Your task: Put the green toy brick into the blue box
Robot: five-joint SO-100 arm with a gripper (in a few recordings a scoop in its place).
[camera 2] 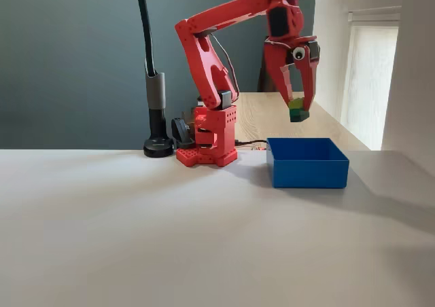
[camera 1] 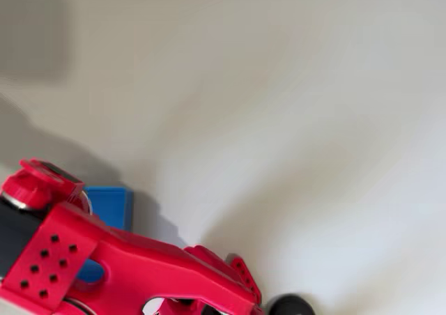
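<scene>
While the small lime-and-dark-green studded plastic brick [camera 2: 296, 109] is pinched by the red two-finger gripper [camera 2: 297, 107], directly at twelve o'clock above the square blue plastic box [camera 2: 307, 170], only release is judged left.

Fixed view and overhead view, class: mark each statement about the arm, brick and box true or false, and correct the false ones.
1. The gripper holds the green toy brick. True.
2. The brick lies inside the blue box. False: it hangs in the air above the box.
3. The box has a lid on. False: its top is open.
4. In the overhead view the red arm covers part of the box. True.
</scene>
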